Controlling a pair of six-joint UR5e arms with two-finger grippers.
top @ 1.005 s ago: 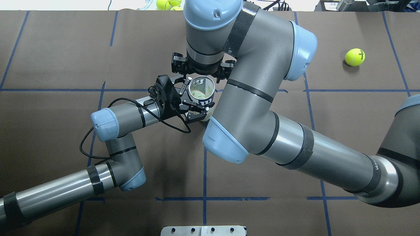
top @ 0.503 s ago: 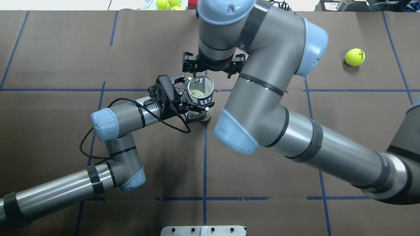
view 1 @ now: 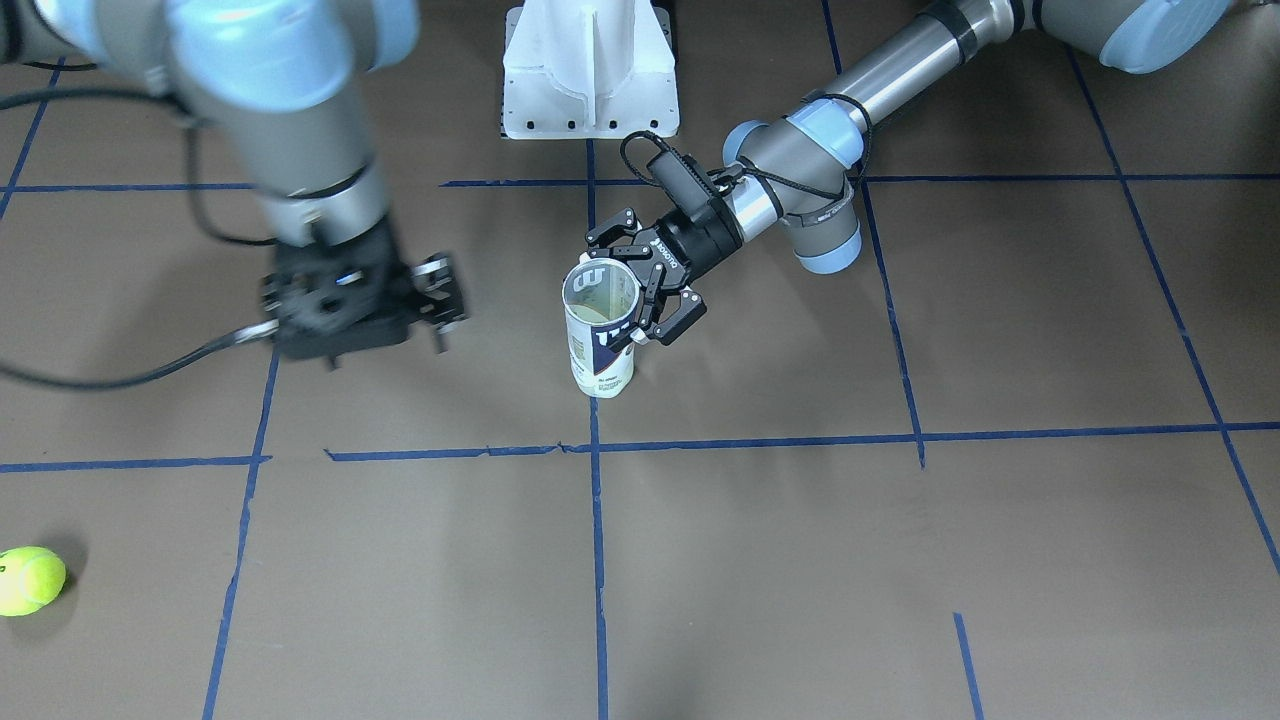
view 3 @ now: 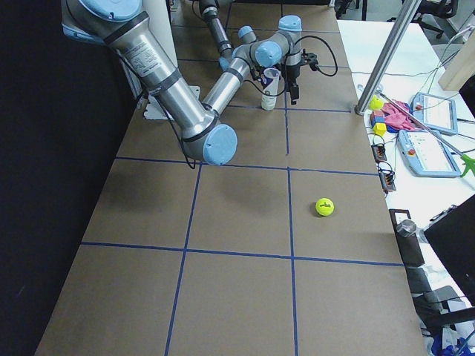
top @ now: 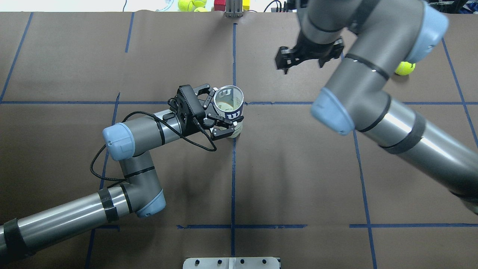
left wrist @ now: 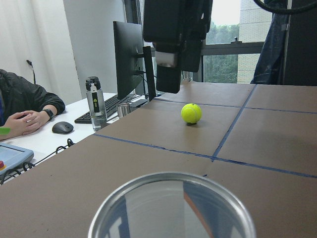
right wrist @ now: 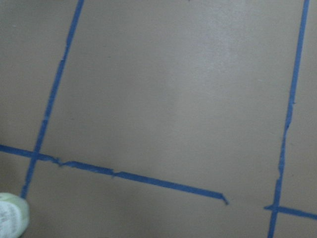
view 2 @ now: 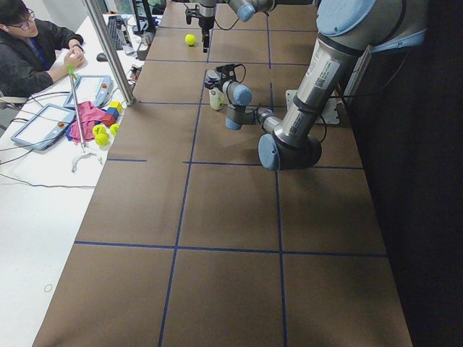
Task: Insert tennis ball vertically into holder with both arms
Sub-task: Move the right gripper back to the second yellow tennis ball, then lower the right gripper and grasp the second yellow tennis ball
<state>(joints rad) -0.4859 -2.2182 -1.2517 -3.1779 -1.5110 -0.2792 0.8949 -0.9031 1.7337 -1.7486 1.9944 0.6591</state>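
Observation:
The holder [top: 228,101], a clear can with a white and navy label, stands upright near the table's middle, open end up; it also shows in the front view [view 1: 598,335]. Something pale yellow-green shows low inside it. My left gripper [top: 223,112] is shut on the holder's side near the top [view 1: 640,285]. My right gripper [top: 305,56] hangs open and empty above the table, right of the holder [view 1: 355,300]. A loose tennis ball [top: 405,68] lies at the far right, partly hidden by my right arm; it shows whole in the front view [view 1: 30,580].
A white ribbed metal base [view 1: 590,70] stands at the robot's edge of the table. More tennis balls [top: 190,4] and coloured blocks lie beyond the far edge. An operator [view 2: 29,50] sits at a side desk with tablets. Blue tape lines grid the brown table.
My right arm has swung away from above the holder, to the right and toward the loose ball. My left gripper and the holder have not moved.

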